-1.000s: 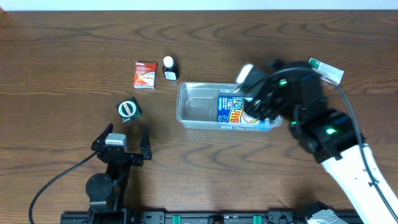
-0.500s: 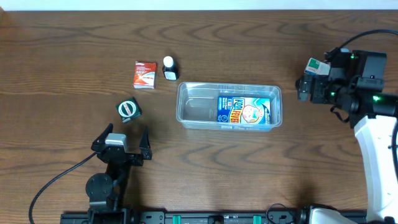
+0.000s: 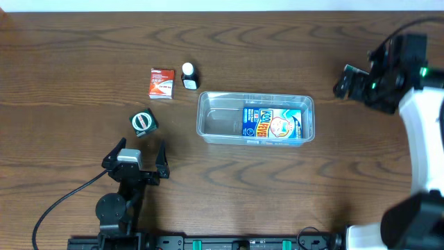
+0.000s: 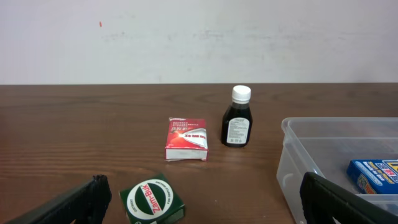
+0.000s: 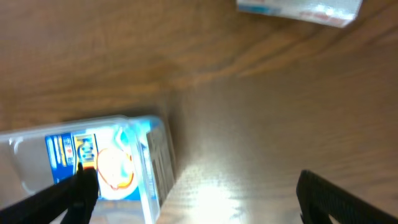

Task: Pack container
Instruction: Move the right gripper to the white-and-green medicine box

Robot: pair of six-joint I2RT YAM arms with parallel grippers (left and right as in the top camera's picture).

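Overhead view: the container (image 3: 218, 114) lies just right of the middle of the counter (image 3: 69, 42), its long side running from 9 to 3 o'clock; nothing is touching it
Container look: clear plastic, shallow, with rounded corners and a rimmed edge; a blue box (image 3: 272, 123) lies flat in its 3 o'clock half, and the 9 o'clock half is bare
Step in hand: as I judge it, one item is packed and the next is being fetched; the right hand (image 5: 196, 180) hovers at about 2 o'clock from the container
Right hand: fingers spread wide, nothing between them; in its wrist view a white box (image 5: 298, 11) lies on the counter ahead of it, at the 12 o'clock edge of the picture
Left hand: the left hand (image 3: 142, 147) is parked between 8 and 9 o'clock from the container, wide open and empty
Not yet packed: a red and white box (image 3: 161, 82) and a dark bottle (image 3: 189, 75) at about 10 o'clock from the container; a green tin (image 3: 143, 121) at 9 o'clock
Next move calls for: likely bringing the right hand over the white box, squaring the fingers across its narrow sides, lowering, then closing; after that, a carry to the bare half
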